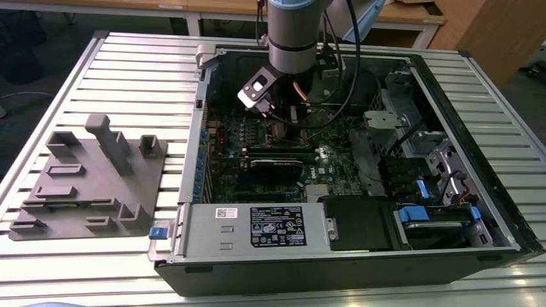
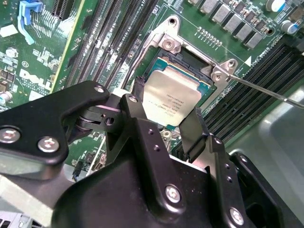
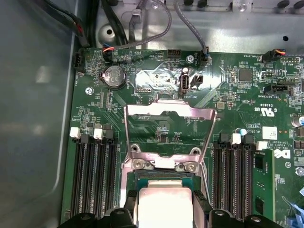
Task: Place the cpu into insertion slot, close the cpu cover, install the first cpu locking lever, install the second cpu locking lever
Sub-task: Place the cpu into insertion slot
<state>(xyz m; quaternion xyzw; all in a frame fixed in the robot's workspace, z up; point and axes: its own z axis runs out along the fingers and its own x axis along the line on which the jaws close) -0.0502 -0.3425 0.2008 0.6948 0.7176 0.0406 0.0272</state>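
Silver-tan cpu [image 2: 171, 97] — gripped edge-to-edge by tool [image 2: 164, 107] | at insertion slot [image 2: 188, 61] | cpu cover [image 3: 142, 108] swung open

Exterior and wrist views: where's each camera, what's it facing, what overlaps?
Exterior view: off the arm, looking down into the open computer case; the arm shows.
Second wrist view: on the arm, looking past the gripper at the cpu it holds.
First wrist view: on the arm, facing the raised cpu cover; gripper shows.
Both wrist views share gripper and cpu.

One cpu [image 2: 170, 99], one insertion slot [image 2: 186, 61], one cpu cover [image 3: 142, 110], one hand [image 2: 164, 107], one coin battery [image 3: 114, 76], one computer case [image 1: 341, 275], one grey fixture block [image 1: 85, 185].
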